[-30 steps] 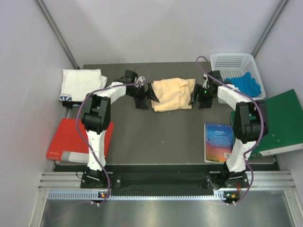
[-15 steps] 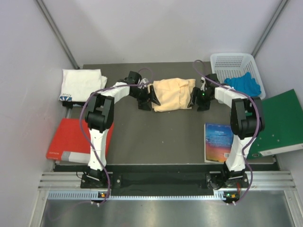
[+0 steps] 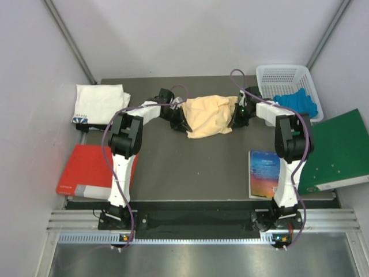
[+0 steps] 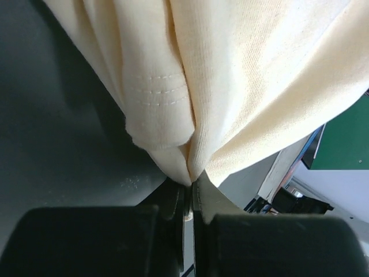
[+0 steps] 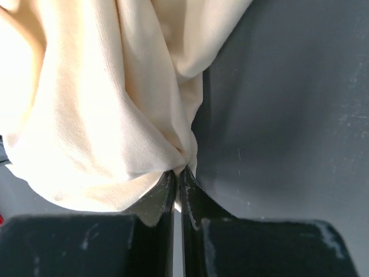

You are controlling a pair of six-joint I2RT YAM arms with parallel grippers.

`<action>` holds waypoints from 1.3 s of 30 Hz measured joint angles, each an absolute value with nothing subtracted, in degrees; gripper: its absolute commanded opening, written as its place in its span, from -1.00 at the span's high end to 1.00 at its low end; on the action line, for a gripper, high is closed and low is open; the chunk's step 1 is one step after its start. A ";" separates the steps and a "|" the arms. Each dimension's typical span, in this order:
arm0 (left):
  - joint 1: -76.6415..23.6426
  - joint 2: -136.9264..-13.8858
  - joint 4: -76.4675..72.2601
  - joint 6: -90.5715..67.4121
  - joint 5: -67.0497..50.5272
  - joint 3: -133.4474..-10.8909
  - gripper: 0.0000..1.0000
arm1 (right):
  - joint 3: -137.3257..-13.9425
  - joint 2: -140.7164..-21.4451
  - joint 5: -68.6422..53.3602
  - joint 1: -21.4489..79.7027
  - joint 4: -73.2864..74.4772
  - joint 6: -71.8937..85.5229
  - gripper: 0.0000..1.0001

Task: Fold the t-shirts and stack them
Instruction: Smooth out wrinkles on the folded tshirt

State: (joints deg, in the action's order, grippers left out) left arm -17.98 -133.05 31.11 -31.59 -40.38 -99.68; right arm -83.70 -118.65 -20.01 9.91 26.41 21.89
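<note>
- Both arms stretch up the table from their bases, elbows high and forearms turned inward, facing each other across the peach-yellow t-shirt.
- The left gripper is down low at the shirt's left edge. Its jaws are pinched nearly together on a gathered fold of cloth, with the stitched hem hanging just above the fingers.
- The right gripper mirrors it at the shirt's right edge, jaws squeezed tight on a bunched corner of the same fabric.
- The peach-yellow shirt sits crumpled between the two grippers, mid-table towards the far side.
- The white t-shirt lies folded at the far left corner, right beside the left arm.
- Around the edges are a red folder on the left, a book and a green folder on the right, and a white basket at far right.
</note>
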 measured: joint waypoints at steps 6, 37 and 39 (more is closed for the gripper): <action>-17.23 -133.05 31.29 -31.59 -40.25 -99.68 1.00 | -83.66 -117.95 -19.00 10.02 28.91 21.56 1.00; -16.49 -133.03 33.34 -30.04 -40.12 -99.68 1.00 | -87.24 -117.82 -6.98 11.99 40.80 19.03 1.00; -16.49 -133.03 33.34 -29.98 -40.14 -99.68 1.00 | -87.53 -117.82 -6.28 12.14 41.32 19.03 1.00</action>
State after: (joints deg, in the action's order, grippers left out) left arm -16.49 -133.03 33.34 -29.98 -40.14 -99.68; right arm -87.53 -117.82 -6.28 12.14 41.32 19.03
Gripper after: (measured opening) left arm 0.045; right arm 0.014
